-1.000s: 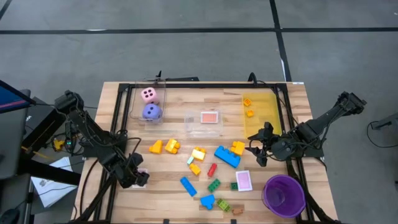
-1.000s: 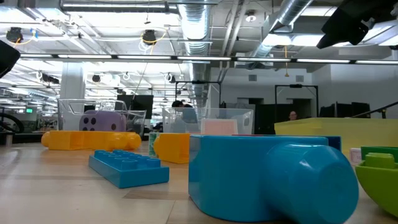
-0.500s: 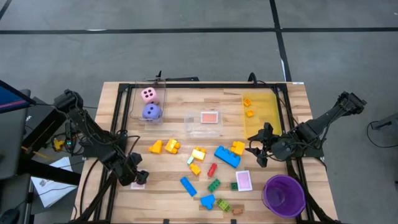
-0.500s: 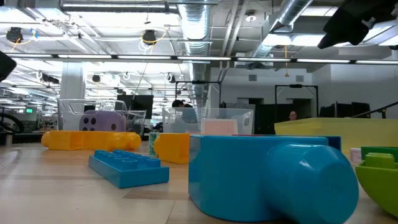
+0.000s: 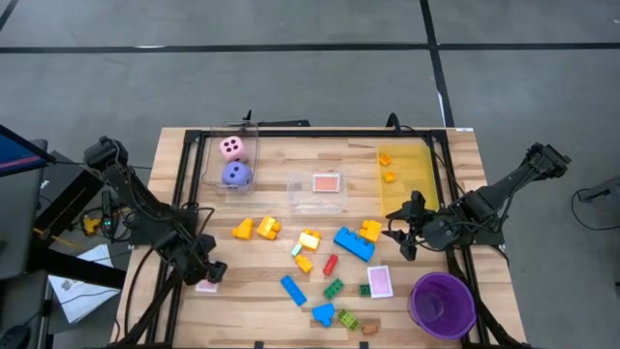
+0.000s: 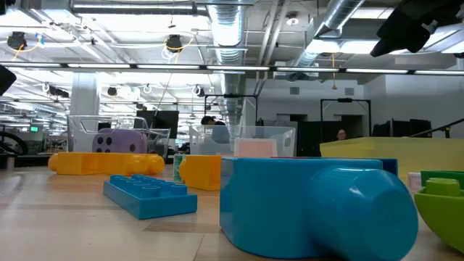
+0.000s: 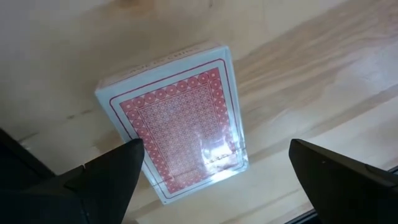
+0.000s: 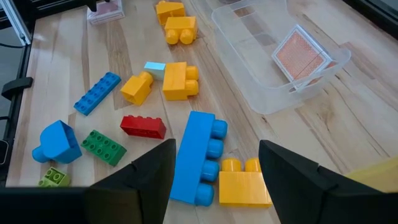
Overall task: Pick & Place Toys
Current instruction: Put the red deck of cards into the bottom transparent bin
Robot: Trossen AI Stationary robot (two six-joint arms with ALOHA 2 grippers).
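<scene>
Left gripper (image 5: 206, 275), lower left of the high view: fingers spread wide, nothing between them. A pink-backed deck of cards in clear wrap (image 7: 174, 143) lies flat on the light wooden table (image 5: 262, 305) directly below it, its edge overlapped by the left fingertip in the left wrist view.

Right gripper (image 5: 399, 236), right of centre in the high view: fingers partly apart, holding nothing, hovering just beside a yellow plastic brick (image 8: 244, 186) and a long blue plastic brick (image 8: 198, 158).

Loose bricks scattered mid-table: red brick (image 8: 143, 126), green brick (image 8: 104, 147), chunky blue piece (image 8: 57, 142).

Pink dotted die (image 5: 232, 147) and purple dotted die (image 5: 236, 174) sit in a clear bin, upper left. Second pink-backed card deck (image 5: 326, 182) is in the clear centre bin (image 5: 295, 199). Yellow see-through bin (image 5: 417, 184), upper right, holds two small orange bricks (image 5: 387, 167).
</scene>
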